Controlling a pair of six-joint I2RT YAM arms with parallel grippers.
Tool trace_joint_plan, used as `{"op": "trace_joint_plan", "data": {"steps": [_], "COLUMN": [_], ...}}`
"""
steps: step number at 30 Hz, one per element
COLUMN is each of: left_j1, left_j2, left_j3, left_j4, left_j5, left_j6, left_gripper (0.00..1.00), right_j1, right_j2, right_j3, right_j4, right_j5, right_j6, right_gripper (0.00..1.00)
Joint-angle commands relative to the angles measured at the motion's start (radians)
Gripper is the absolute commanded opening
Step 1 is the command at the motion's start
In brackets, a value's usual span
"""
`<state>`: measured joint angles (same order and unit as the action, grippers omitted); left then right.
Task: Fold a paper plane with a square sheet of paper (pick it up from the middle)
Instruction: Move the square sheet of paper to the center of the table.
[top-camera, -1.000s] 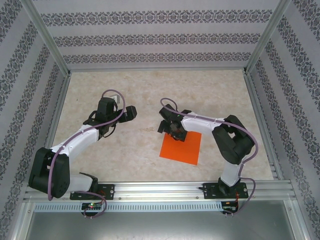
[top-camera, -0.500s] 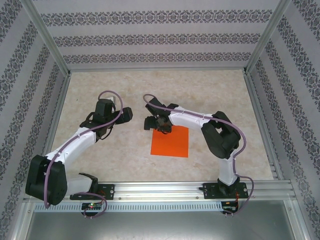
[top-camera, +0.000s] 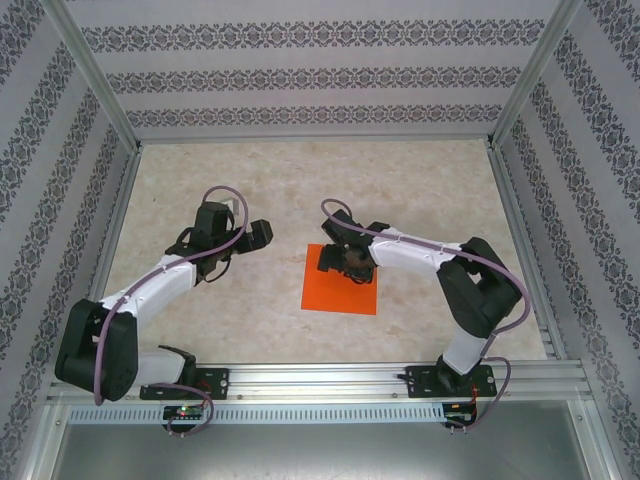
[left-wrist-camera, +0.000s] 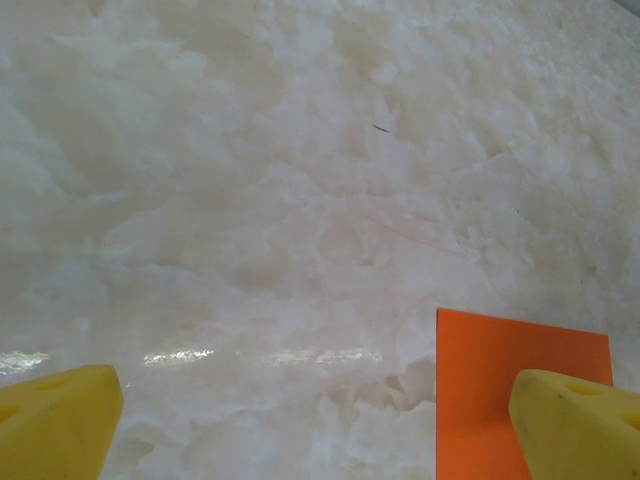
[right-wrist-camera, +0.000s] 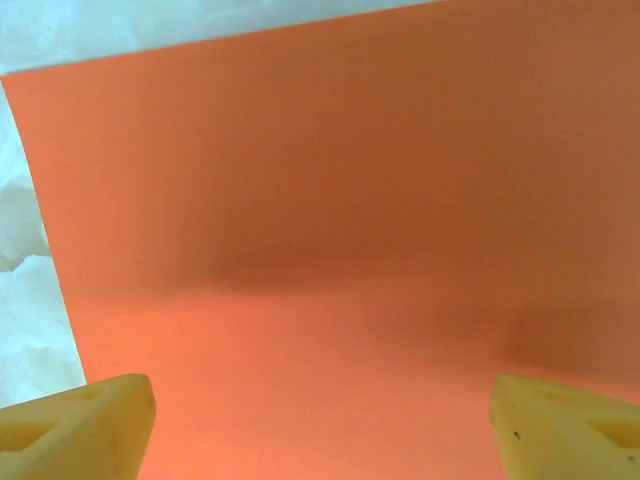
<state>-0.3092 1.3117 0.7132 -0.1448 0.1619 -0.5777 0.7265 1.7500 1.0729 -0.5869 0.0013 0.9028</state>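
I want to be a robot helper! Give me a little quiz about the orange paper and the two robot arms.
1. True or false: the square sheet of paper is already folded into a plane.
2. Which gripper is over the sheet? A: the left gripper. B: the right gripper.
3. Fill in the missing word: the jaws of both grippers are ___.

Key
1. False. It lies flat and unfolded on the table.
2. B. The left gripper is over bare table beside the sheet.
3. Open.
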Motion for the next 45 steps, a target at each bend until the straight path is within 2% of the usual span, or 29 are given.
{"op": "trace_joint_plan", "data": {"steps": [1,9,16,20,23,26,27,28,31,34,42,45], "left_j1": [-0.001,-0.002,-0.001,-0.002,-0.001,-0.002,-0.001,-0.001,-0.002,-0.001,-0.001,-0.002], "left_j2": [0.011,0.014,0.005,0.000,-0.043,-0.087,-0.094,-0.100,-0.103,-0.129,-0.072,-0.020], "left_j3": [0.030,0.080,0.068,0.066,0.034,-0.008,-0.014,-0.017,-0.020,-0.065,-0.059,-0.033], "left_j4": [0.021,-0.078,-0.070,-0.072,-0.078,-0.045,-0.041,-0.036,-0.054,-0.017,-0.005,-0.002], "left_j5": [0.044,0.019,0.028,0.003,-0.096,-0.136,-0.146,-0.151,-0.179,-0.196,-0.099,-0.021], "left_j6": [0.007,0.067,0.071,0.064,0.012,-0.007,-0.010,-0.011,-0.039,-0.106,-0.090,-0.062], "left_gripper": [1.00,1.00,1.00,1.00,1.00,1.00,1.00,1.00,1.00,1.00,1.00,1.00], "right_j1": [0.009,-0.008,-0.001,0.031,0.072,0.111,0.119,0.121,0.099,0.103,0.091,0.088], "right_j2": [0.051,0.181,0.210,0.145,0.075,0.015,0.003,0.003,0.049,0.093,0.210,0.243], "right_j3": [0.035,0.157,0.273,0.325,0.314,0.281,0.258,0.249,0.301,0.323,0.398,0.419], "right_j4": [0.079,0.063,-0.042,-0.181,-0.217,-0.200,-0.181,-0.183,-0.270,-0.272,-0.294,-0.296], "right_j5": [-0.044,-0.064,-0.059,0.112,0.240,0.330,0.347,0.358,0.312,0.260,0.187,0.168], "right_j6": [0.028,-0.028,-0.219,-0.265,-0.277,-0.271,-0.266,-0.250,-0.187,-0.162,-0.078,-0.044], "right_gripper": [0.87,0.87,0.86,0.85,0.86,0.91,0.97,0.98,0.97,0.98,0.97,0.96]}}
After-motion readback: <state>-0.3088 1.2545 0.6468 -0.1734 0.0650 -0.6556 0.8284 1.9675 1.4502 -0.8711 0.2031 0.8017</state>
